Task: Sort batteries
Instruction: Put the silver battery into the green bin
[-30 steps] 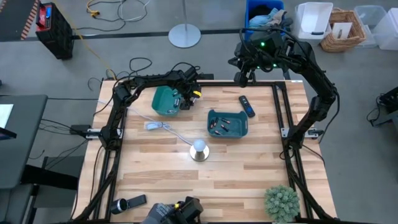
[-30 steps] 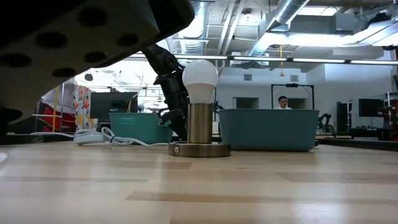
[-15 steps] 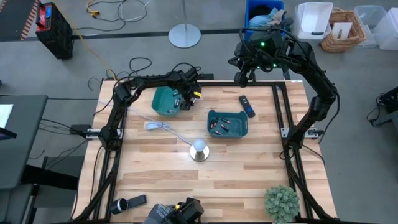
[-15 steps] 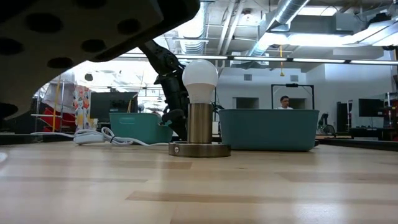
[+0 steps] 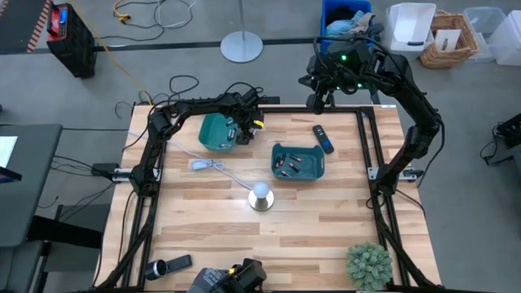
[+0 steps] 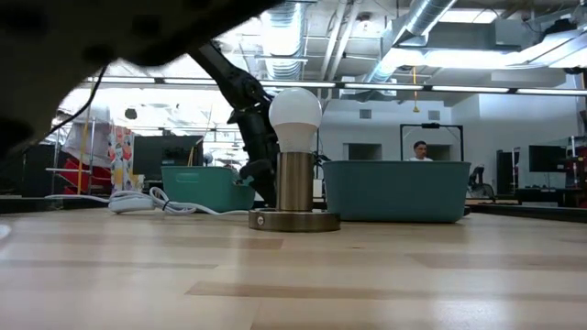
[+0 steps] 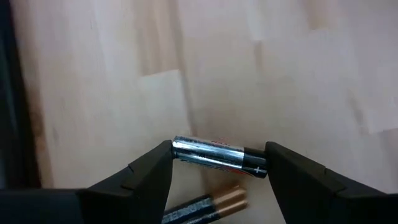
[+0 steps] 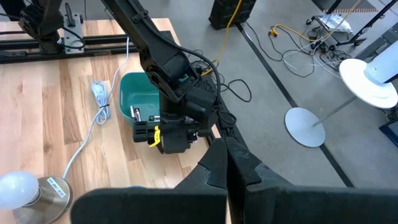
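1. Progress: looks mid-way. Right bin (image 5: 298, 162), near tabletop (image 5: 244, 244) centre toward 1 o'clock, already holds several batteries (image 5: 286, 166). Left bin (image 5: 216, 132), at approx 11 o'clock of the lamp (image 5: 260, 196), shows at least one battery in the right wrist view; exact count can't be told.
2. Left: at least two batteries lie loose on the wood just beside the left bin, at its 3 o'clock. Wrist view shows a silver battery (image 7: 219, 155) between the fingers and a second battery (image 7: 205, 205) w/ copper-toned end close by.
3. Left gripper (image 7: 219, 163) is down at the tabletop, jaws spread either side of the silver battery. Fingers look to meet its two ends, but whether it's clamped or just bracketed can't be told. Battery seems to rest on the wood.
4. Right gripper (image 5: 316, 103) is clenched on nothing, parked above the tabletop's far edge at approx 1 o'clock, well apart from the bins.
5. Materials/shapes: batteries are small smooth cylinders, metallic sheen, one end dark. Bins are teal, smooth, prob. plastic; right one rectangular w/ rounded corners, left one more rounded. Tabletop is pale butcher-block wood, visible plank seams.
6. Other: lamp has a white matte bulb on a brassy round base; white cable (image 5: 205, 165) lies at 9–10 o'clock of the lamp; black remote (image 5: 323, 139) just past the right bin at 1 o'clock.
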Controlling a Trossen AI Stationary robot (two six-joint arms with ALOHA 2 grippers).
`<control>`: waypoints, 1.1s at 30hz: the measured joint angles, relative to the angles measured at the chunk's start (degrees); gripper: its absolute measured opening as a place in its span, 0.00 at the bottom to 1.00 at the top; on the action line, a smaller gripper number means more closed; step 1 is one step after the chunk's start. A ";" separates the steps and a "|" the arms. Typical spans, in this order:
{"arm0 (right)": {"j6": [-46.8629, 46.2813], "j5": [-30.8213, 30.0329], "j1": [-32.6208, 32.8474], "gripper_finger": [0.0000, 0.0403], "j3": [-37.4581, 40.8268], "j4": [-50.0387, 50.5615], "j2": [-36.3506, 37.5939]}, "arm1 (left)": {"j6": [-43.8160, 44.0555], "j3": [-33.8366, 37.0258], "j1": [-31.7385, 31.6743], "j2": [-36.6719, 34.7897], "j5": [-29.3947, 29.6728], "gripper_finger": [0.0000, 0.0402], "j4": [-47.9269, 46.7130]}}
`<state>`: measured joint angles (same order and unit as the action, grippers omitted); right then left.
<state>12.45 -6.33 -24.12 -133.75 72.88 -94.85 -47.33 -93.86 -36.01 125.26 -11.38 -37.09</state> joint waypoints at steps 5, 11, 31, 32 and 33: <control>0.02 0.00 0.00 0.02 0.00 -0.02 -0.02 | 0.02 0.05 0.11 -2.10 -0.45 0.59 0.08; 0.00 0.00 0.00 0.02 0.00 -0.02 0.01 | 0.63 0.06 0.04 -4.14 -0.37 0.59 -0.42; 0.02 0.00 0.00 0.02 0.00 0.42 0.01 | 6.91 -0.03 -1.31 -18.77 5.22 0.59 -16.79; 0.02 0.00 -0.02 0.02 0.00 0.66 0.00 | 7.38 -0.03 -1.80 -18.94 5.38 0.59 -17.48; 0.02 0.00 0.00 0.02 0.00 0.74 -0.01 | 7.87 -0.03 -2.31 -19.05 5.43 0.59 -18.14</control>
<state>12.47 -6.33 -24.12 -133.75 73.63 -94.86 -39.46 -93.89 -38.32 106.21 -5.95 -55.23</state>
